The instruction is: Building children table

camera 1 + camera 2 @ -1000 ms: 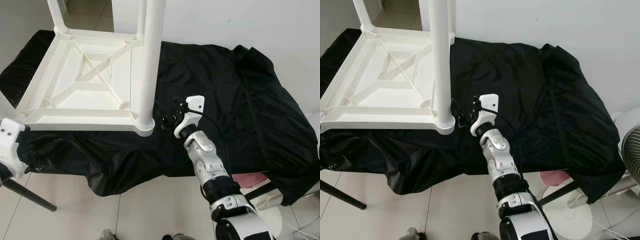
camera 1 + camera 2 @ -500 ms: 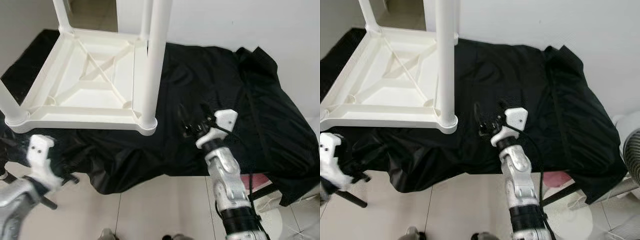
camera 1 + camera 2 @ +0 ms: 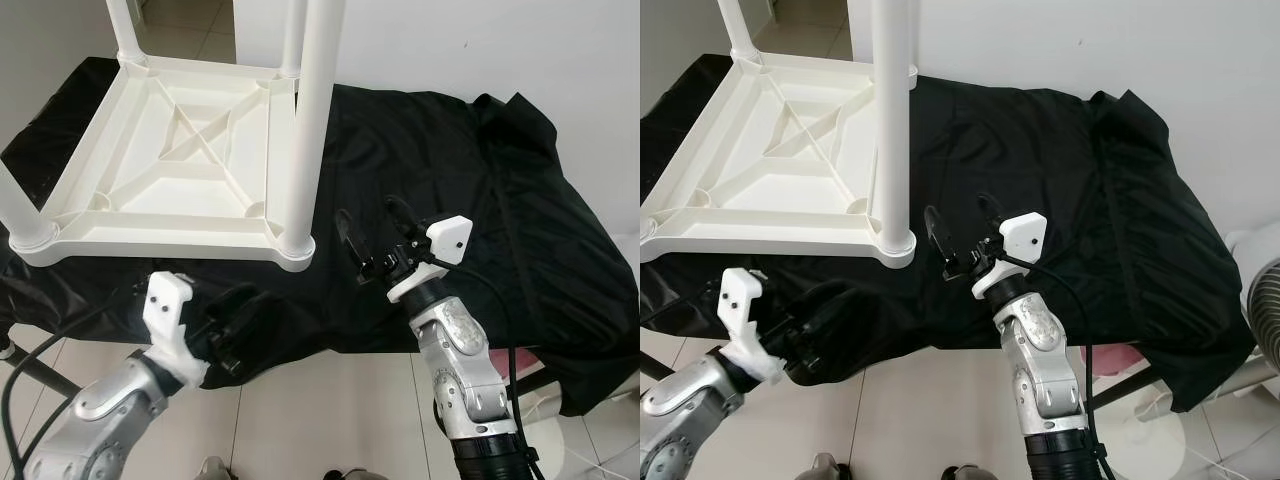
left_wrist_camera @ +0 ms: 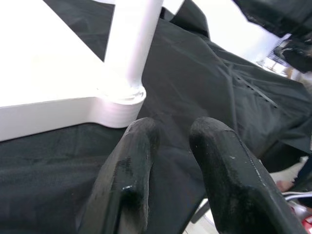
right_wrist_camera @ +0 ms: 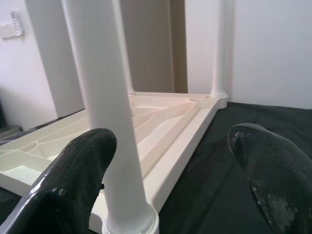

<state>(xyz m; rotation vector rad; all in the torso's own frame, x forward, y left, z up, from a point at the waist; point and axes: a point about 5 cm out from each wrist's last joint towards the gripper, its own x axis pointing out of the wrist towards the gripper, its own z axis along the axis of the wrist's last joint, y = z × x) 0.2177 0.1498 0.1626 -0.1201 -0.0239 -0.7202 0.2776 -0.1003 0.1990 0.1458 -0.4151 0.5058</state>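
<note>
On a surface draped in black cloth [image 3: 450, 170], a white plastic table [image 3: 170, 170] lies upside down, its ribbed underside facing up, so that the sockets at the corners can take legs from above. Legs stand upright in the corners that can be seen, and the near right leg [image 3: 305, 120] rises from the corner closest to the robot. The right gripper [image 3: 372, 238] hovers over the cloth just to the right of that leg, near its foot but not touching it; its two black fingers [image 5: 78, 175] are spread wide and hold nothing, and the wrist view looks straight past the leg between them, which suggests it is lined up to close around the leg or press it home. The left gripper [image 3: 232, 322] sits low at the front edge of the cloth, below the table's near rim [image 3: 150, 243] and apart from it; its fingers [image 4: 129, 170] have only a narrow gap between them and grip nothing, aimed towards the same corner. Judging by the legs in place, the assembly looks far along, with seating this corner the likely concern. A hard sideways push could slide the light table on the slack cloth.
</note>
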